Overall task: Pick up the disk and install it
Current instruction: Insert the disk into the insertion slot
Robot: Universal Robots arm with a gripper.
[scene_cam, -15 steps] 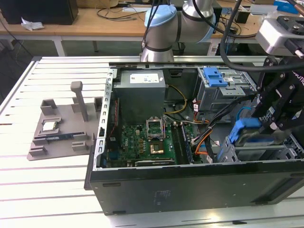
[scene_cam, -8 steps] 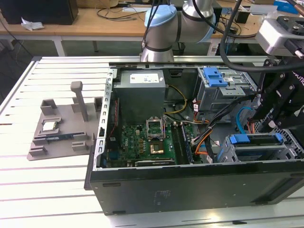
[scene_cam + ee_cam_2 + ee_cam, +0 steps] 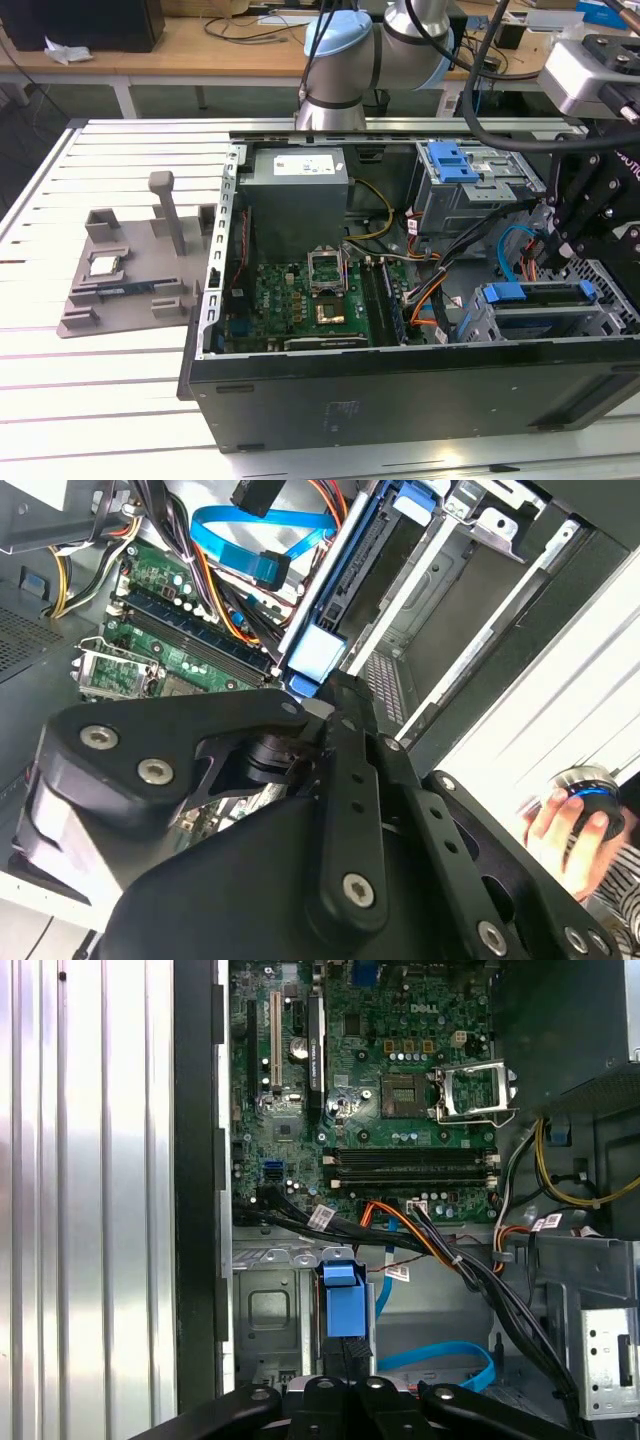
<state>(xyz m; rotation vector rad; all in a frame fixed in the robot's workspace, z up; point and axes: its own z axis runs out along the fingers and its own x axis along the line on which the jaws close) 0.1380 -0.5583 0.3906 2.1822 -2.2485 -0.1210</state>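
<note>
A slatted white table (image 3: 110, 390) carries an open black computer case (image 3: 400, 385), lying on its side, with a wooden bench behind it. Inside the case the green motherboard (image 3: 300, 300) fills the middle, and the grey power supply box (image 3: 297, 200) sits beyond it. Off the case's end toward the exterior view's left, a grey fixture tray (image 3: 120, 275) rests on the table. The disk (image 3: 545, 305), in its blue carrier frame, lies in the drive bay at the case's near corner on the exterior view's right, beside the motherboard. A grey metal cage with a blue bracket (image 3: 450, 160) stands further back in the case. The black gripper (image 3: 555, 250) hangs just above the disk's bay; its fingers are shut. In the first wrist view the carrier's blue tab (image 3: 343, 1300) sits just beyond the gripper's fingertips. A person's hand (image 3: 575, 830) rests on a round device outside the case.
</note>
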